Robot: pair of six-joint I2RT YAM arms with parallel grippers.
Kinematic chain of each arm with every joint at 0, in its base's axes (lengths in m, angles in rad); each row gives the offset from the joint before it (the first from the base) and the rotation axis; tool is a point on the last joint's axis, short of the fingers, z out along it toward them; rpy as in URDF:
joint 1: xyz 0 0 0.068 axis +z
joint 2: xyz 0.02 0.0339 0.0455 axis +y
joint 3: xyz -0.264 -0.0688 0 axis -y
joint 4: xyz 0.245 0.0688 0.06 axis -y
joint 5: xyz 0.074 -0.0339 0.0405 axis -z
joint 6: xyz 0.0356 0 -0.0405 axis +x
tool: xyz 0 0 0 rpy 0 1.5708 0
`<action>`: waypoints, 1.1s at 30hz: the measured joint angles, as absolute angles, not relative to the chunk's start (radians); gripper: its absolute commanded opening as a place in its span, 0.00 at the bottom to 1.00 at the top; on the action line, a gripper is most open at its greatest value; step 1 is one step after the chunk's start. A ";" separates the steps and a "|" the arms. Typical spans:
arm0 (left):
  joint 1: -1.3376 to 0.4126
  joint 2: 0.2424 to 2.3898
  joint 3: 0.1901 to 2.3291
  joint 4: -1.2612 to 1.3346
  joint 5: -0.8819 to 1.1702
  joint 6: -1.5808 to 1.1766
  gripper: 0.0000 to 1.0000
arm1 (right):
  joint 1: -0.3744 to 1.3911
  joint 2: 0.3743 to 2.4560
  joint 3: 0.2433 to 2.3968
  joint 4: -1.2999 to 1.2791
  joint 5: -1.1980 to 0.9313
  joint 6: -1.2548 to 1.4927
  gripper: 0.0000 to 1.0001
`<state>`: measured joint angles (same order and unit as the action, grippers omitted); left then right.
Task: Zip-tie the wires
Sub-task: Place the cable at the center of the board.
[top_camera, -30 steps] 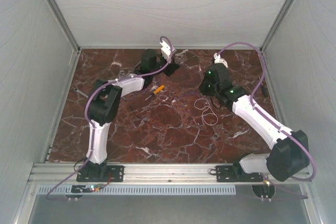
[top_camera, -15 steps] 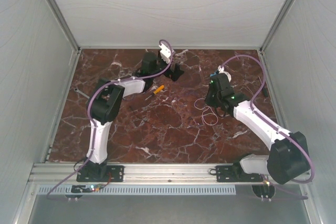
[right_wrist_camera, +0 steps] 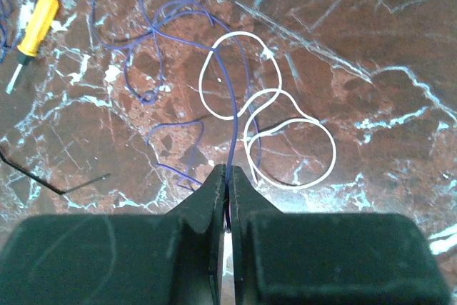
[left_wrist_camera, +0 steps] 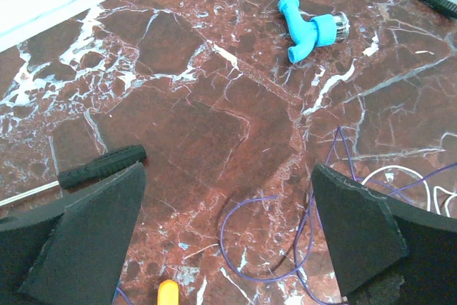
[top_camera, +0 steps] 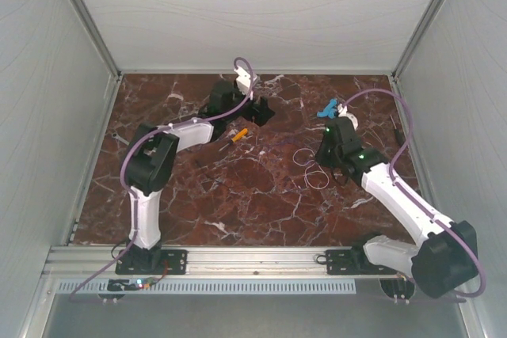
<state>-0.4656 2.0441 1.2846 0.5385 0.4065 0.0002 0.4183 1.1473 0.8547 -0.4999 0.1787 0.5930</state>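
The wires (right_wrist_camera: 268, 116) lie on the marble as thin purple loops and two whitish loops, right of centre in the top view (top_camera: 313, 166). My right gripper (right_wrist_camera: 228, 171) is shut on one purple strand, which runs taut from its tips toward the tangle; in the top view it (top_camera: 325, 157) sits just right of the loops. My left gripper (left_wrist_camera: 228, 176) is open above the table with a purple wire loop (left_wrist_camera: 264, 244) lying below its spread jaws, untouched. In the top view the left gripper (top_camera: 261, 108) is at the back centre.
An orange-handled screwdriver (right_wrist_camera: 36, 23) and a black-handled screwdriver (left_wrist_camera: 100, 166) lie near the left gripper. A blue plastic fitting (left_wrist_camera: 308, 25) sits at the back right, and another black-handled screwdriver (left_wrist_camera: 437, 3) lies beyond it. A thin black strip (right_wrist_camera: 61, 180) lies left of the right gripper.
My left gripper has gone from shut to wide open. The right arm has pulled back toward the right, still pinching the purple strand, uncovering the blue fitting.
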 measured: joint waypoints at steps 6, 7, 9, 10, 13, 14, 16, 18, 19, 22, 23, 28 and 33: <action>-0.466 2.018 1.255 0.524 0.404 -0.043 0.99 | 0.418 1.113 0.816 -0.548 0.179 0.601 0.00; -0.466 2.014 1.248 0.521 0.404 -0.049 0.98 | 0.418 1.109 0.811 -0.556 0.179 0.606 0.00; -0.467 2.004 1.234 0.515 0.403 -0.061 0.98 | 0.418 1.098 0.799 -0.569 0.178 0.611 0.00; -0.467 1.998 1.226 0.513 0.403 -0.066 0.98 | 0.418 1.090 0.792 -0.577 0.177 0.615 0.00; -0.470 1.977 1.213 0.506 0.404 -0.082 0.97 | 0.418 1.068 0.768 -0.590 0.161 0.624 0.00; -0.471 1.969 1.209 0.505 0.404 -0.084 0.97 | 0.418 1.062 0.760 -0.593 0.156 0.627 0.00; -0.474 1.951 1.202 0.505 0.404 -0.090 0.97 | 0.418 1.052 0.739 -0.598 0.144 0.635 0.00; -0.477 1.935 1.194 0.505 0.404 -0.094 0.97 | 0.418 1.049 0.715 -0.600 0.133 0.645 0.00; -0.479 1.927 1.190 0.504 0.404 -0.097 0.97 | 0.418 1.048 0.703 -0.601 0.131 0.649 0.00; -0.485 1.909 1.177 0.496 0.404 -0.107 0.97 | 0.418 1.049 0.672 -0.602 0.120 0.661 0.00; -0.487 1.904 1.173 0.491 0.404 -0.110 0.97 | 0.418 1.049 0.665 -0.602 0.117 0.664 0.00; -0.498 1.880 1.153 0.462 0.403 -0.123 0.96 | 0.418 1.056 0.644 -0.601 0.115 0.684 0.00; -0.507 1.852 1.130 0.447 0.403 -0.137 0.96 | 0.418 1.060 0.628 -0.600 0.110 0.698 0.10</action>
<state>-0.5072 1.8523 1.1301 0.4473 0.4030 -0.1368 0.4179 1.0595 0.6285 -0.6003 0.1101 0.6979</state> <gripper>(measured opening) 0.961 0.015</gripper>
